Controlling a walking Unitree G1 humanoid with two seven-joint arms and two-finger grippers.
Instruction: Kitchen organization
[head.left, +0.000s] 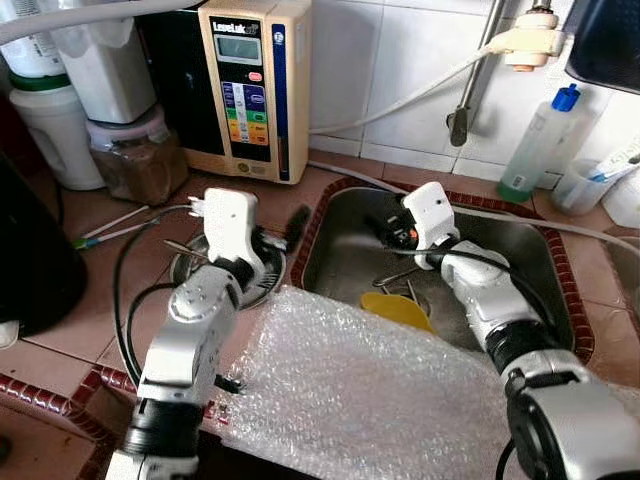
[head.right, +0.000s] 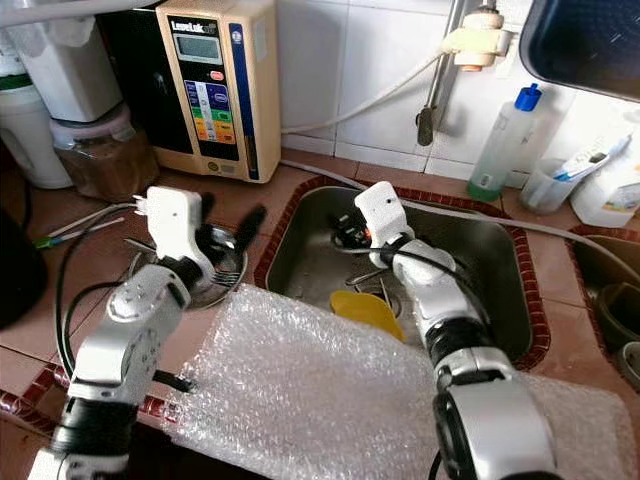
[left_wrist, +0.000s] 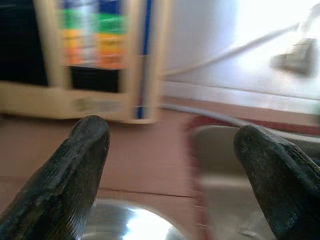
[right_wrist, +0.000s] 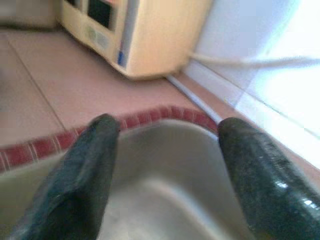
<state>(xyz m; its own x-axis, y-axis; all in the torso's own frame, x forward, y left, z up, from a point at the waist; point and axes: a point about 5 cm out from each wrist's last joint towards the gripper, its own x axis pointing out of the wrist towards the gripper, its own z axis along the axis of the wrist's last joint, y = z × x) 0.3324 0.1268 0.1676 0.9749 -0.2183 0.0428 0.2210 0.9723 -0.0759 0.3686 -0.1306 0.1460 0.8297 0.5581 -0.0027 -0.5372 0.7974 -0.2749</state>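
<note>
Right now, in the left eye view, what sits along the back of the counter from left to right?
White plastic jug → jar of brown contents → beige water ionizer with coloured buttons → clear bottle with blue cap → small clear cup.

Both silver arms reach forward, bent at the elbow. The left gripper (left_wrist: 170, 155) and the right gripper (right_wrist: 167, 150) hold their black fingers wide apart.

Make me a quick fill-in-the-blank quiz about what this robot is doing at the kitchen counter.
1. The right gripper hangs open above the metal ____.
2. The yellow object lies in the sink beside the sheet of ____ wrap.
3. The left gripper is open above a shiny metal ____.

Missing words: sink; bubble; bowl
</note>
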